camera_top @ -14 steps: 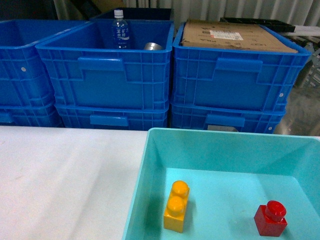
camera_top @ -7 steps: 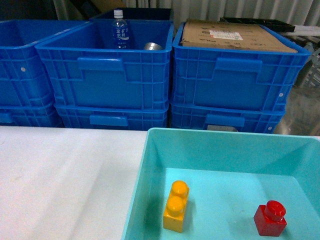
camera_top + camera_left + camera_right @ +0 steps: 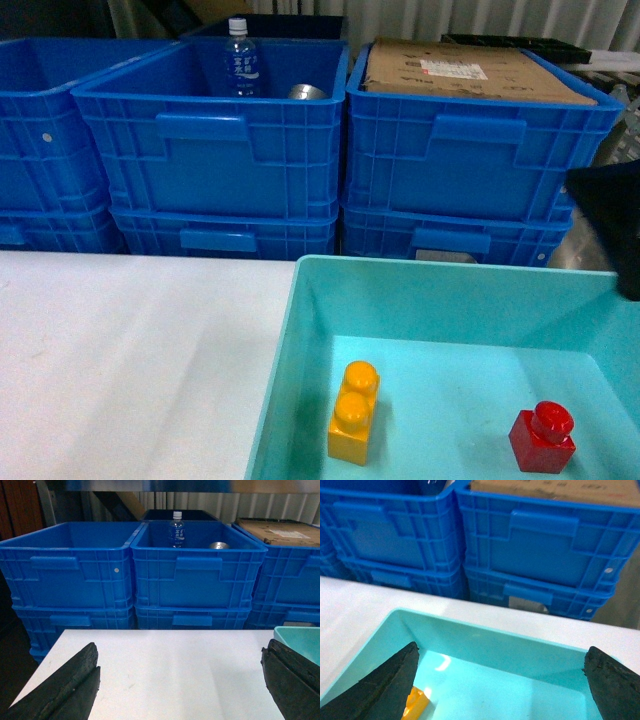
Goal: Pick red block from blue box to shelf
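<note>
The red block stands stud up on the floor of the blue box, near its right side. It does not show in either wrist view. My right gripper hangs open above the blue box, nothing between its fingers; in the head view only a dark part of that arm shows at the right edge. My left gripper is open and empty over the white table, left of the box's corner. A steel rail of the shelf runs above the crates.
An orange-yellow two-stud brick lies in the blue box left of the red block. Stacked dark blue crates line the far side of the table. One holds a water bottle, another a cardboard box.
A dark part of my right arm has come into the head view at the right edge. Both bricks lie where they were.
</note>
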`<state>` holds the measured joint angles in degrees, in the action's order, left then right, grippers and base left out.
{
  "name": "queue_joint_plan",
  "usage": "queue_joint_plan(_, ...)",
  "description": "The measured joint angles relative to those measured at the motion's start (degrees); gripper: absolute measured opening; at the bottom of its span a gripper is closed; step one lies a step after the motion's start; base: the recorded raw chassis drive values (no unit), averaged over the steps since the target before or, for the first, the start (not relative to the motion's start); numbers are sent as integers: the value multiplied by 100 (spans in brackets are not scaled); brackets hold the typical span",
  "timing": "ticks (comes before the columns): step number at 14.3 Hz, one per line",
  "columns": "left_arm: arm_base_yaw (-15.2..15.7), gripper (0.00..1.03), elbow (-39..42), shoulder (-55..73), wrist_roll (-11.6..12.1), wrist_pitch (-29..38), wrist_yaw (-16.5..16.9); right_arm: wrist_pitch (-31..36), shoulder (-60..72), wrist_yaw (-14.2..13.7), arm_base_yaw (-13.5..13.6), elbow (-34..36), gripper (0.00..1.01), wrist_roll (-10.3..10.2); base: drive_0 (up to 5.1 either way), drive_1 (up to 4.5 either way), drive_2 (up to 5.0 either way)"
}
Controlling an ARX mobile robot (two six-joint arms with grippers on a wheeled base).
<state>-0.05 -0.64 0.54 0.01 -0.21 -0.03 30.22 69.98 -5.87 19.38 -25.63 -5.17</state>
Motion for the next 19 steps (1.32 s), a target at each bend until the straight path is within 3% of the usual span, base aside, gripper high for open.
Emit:
queue_joint_plan(1, 0, 98, 0, 0, 0, 0, 0, -4, 575, 59, 85, -249, 98, 55, 0, 0, 0)
queue_joint_plan(2, 0, 98, 0, 0, 0, 0, 0, 273, 1154, -70, 142, -358, 98, 129, 0, 0, 0)
queue_joint_plan(4, 0, 98, 0, 0, 0, 0, 0, 651, 2205, -549, 247, -382, 98, 155, 0, 0, 0)
queue_joint_plan(8, 0, 98, 0, 0, 0, 2, 0, 1029, 3228, -890, 431, -520, 98, -319, 0, 0, 0)
queue_joint_plan(11, 0, 98, 0, 0, 0, 0, 0, 1259, 3748, -1283, 422, -616, 98, -691, 0, 0, 0)
queue_joint_plan(19, 0, 98, 0, 0, 0, 0, 0, 1582, 4258, -1123, 122, -501, 98, -1003, 0, 0, 0)
